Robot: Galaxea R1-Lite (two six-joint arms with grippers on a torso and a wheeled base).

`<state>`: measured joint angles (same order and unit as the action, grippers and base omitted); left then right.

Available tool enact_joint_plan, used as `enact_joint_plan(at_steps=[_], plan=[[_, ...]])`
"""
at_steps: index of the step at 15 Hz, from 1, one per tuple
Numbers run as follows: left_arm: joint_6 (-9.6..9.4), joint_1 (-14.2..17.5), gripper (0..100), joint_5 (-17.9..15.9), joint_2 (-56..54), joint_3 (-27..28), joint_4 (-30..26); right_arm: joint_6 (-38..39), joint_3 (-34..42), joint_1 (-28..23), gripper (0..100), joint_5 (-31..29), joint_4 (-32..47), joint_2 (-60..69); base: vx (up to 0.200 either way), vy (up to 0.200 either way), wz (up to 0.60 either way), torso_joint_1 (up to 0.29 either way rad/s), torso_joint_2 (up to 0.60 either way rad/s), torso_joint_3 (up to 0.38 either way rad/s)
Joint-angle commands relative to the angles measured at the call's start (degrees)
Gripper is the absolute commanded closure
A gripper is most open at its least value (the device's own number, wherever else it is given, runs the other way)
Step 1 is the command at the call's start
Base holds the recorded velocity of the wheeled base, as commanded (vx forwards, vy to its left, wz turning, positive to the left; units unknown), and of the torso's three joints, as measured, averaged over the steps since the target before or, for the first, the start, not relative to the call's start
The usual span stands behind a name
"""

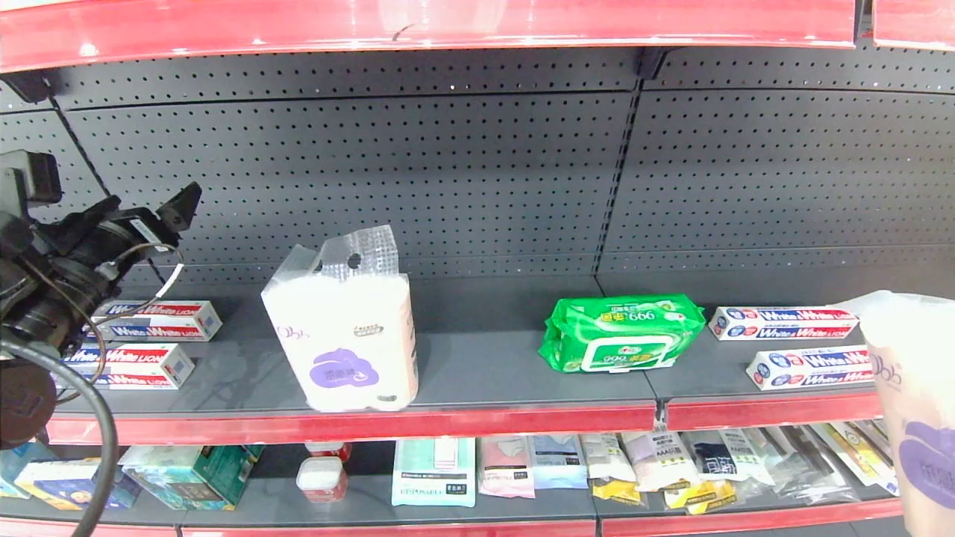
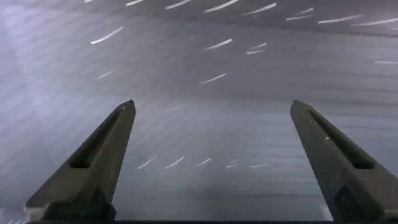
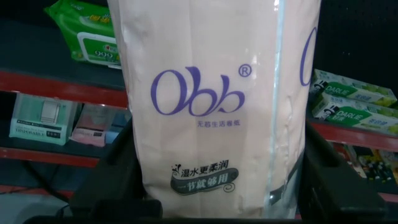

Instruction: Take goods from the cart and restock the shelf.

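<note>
A white toilet paper pack (image 1: 343, 328) with a purple logo stands upright near the front of the grey middle shelf (image 1: 485, 358). My left gripper (image 1: 153, 201) hangs above the shelf's left end, left of that pack and apart from it. In the left wrist view its fingers (image 2: 99, 162) are spread wide with nothing between them, facing the pegboard. A second toilet paper pack (image 1: 918, 403) is at the far right, in front of the shelf edge. My right gripper (image 3: 217, 143) is shut on this pack (image 3: 211, 93), one finger on each side.
Green wet wipes (image 1: 623, 333) lie right of centre. Toothpaste boxes lie at the shelf's left end (image 1: 142, 343) and right end (image 1: 798, 343). The shelf between the standing pack and the wipes is bare. The lower shelf (image 1: 448, 514) holds several small goods. A red shelf edge (image 1: 448, 22) runs overhead.
</note>
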<state>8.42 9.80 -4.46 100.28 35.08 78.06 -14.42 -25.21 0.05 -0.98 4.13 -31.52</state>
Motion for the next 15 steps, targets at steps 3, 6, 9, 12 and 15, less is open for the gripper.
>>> enact_joint_plan(at_steps=[3,6,9,12,15], plan=[[-0.34,0.13,0,5.78,-9.93,0.69,-19.96,0.01,0.6,-0.05,100,0.1,0.0,0.41,0.0,0.0,0.0,0.0,0.0,0.0],[-0.51,-0.13,0,4.55,-18.1,0.42,-34.99,0.18,0.51,0.13,100,0.62,-0.27,0.24,0.0,0.0,0.0,0.0,0.0,0.0],[-6.05,-0.13,0,-5.03,-31.99,-1.77,-50.9,0.1,0.78,0.3,100,4.4,-0.18,-0.2,0.0,0.0,0.0,0.0,0.0,0.0],[-12.55,-0.13,0,-16.28,-42.27,-6.52,-55.56,0.1,-0.19,0.3,100,6.51,-0.35,-2.05,0.0,0.0,0.0,0.0,0.0,0.0],[-13.43,-0.22,0,-23.05,-52.82,-8.81,-64.26,0.53,-0.63,0.3,100,6.51,-0.44,-3.46,0.0,0.0,0.0,0.0,0.0,0.0]])
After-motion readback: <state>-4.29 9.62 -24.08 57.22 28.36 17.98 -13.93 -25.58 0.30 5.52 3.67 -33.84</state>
